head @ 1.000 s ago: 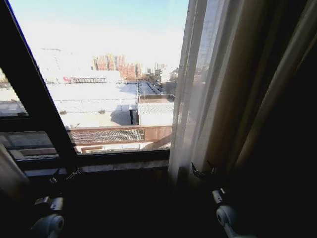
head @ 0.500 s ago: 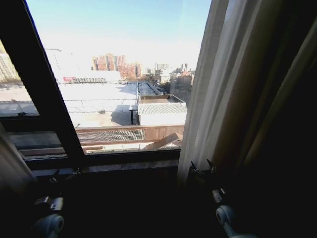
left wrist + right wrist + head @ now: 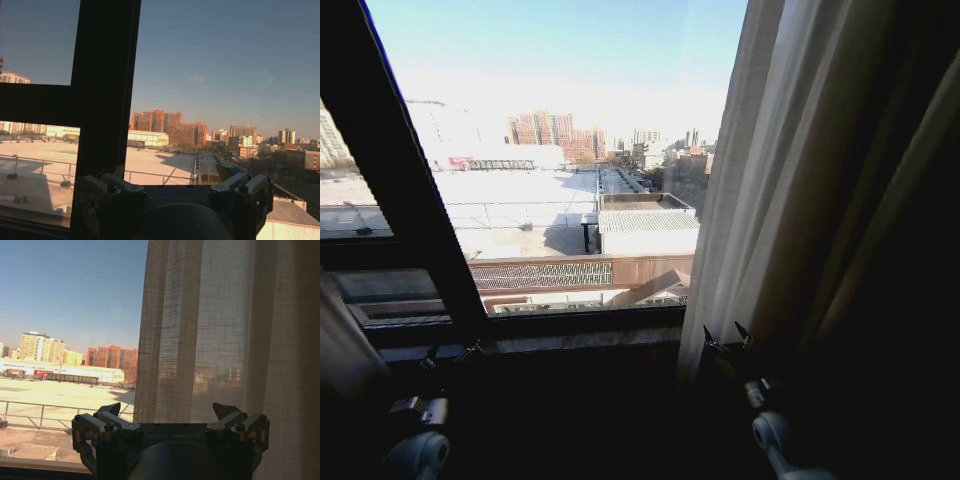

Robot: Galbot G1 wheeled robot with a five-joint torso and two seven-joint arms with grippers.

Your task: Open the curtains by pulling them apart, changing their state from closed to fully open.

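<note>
I see the right curtain (image 3: 750, 190) bunched at the window's right side, sheer, cream, vertically pleated. The left curtain (image 3: 342, 345) is a pale bunched fold at the far left edge.

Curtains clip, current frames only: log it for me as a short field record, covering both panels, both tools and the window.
right curtain: bunched at the window's right side, sheer, hanging straight
left curtain: a pale strip at the left edge
window frame: dark bars, glass between the panels uncovered
right tool: open, low beside the right panel's inner edge, gripping nothing
left tool: open, low by the sill, gripping nothing
</note>
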